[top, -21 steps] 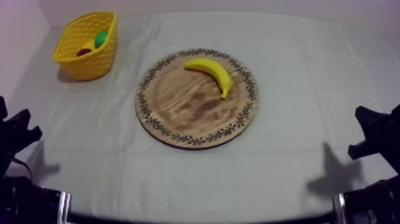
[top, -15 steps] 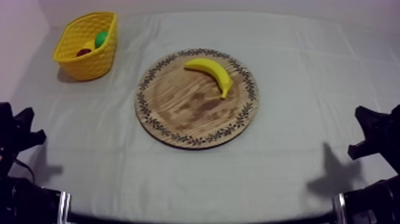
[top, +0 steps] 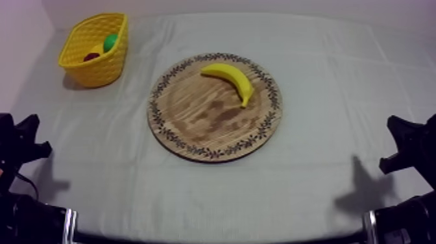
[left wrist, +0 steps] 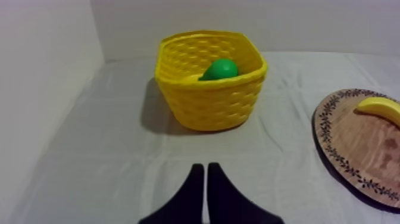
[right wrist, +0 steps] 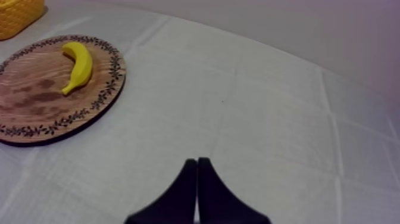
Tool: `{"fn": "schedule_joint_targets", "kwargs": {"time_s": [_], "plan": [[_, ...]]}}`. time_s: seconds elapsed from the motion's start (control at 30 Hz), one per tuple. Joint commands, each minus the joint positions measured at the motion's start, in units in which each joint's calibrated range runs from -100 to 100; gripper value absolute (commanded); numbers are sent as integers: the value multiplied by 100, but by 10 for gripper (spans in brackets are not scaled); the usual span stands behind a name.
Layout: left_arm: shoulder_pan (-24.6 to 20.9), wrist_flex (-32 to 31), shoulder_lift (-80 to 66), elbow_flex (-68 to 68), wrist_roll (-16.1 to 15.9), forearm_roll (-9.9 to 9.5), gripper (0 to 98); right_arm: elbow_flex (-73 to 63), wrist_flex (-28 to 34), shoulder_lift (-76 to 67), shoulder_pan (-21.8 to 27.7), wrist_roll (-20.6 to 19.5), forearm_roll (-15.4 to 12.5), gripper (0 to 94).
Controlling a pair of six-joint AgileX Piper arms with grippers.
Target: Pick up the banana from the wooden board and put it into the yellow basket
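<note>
None of the task is done yet: the banana (top: pixel 227 76) lies on the far right part of the round wooden board (top: pixel 201 120), touching nothing but the wood. It is well apart from the yellow basket (top: pixel 97 71), which stands at the far left corner of the worktop. The basket holds a green fruit (top: pixel 111 42) and a small red fruit (top: pixel 91 56), with room beside them. The left arm (top: pixel 16 149) and the right arm (top: pixel 409 146) sit low at the near edge, each at its own side, neither near the board. The left jaws lie pressed together as a narrow wedge, holding nothing, and point toward the basket. The right jaws are likewise closed and empty, over bare cloth beside the board. By my judgement every step is left: reach, grip, lift, carry across, release. The grey-white cloth (top: pixel 324 97) covers the worktop, flat with faint fold lines. Pale plain walls (left wrist: pixel 47 71) close it in at the back and the left.
</note>
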Motion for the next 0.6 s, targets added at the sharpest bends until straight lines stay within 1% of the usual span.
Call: {"fn": "schedule_joint_targets", "kwargs": {"time_s": [0.0,0.13,0.3,0.43,0.57], "plan": [[-4,8,-1,-7,7,-1,0,-5,0,0,0,2,-1,3],[-1,44,14,-83,34,-39,0,-5,0,0,0,2,-1,3],[35,70,308,-335,233,-238,0,-5,0,0,0,2,-1,3],[96,99,845,-890,367,-318,0,-5,0,0,0,2,-1,3],[180,357,1565,-1774,455,-337,0,-5,0,0,0,2,-1,3]]}}
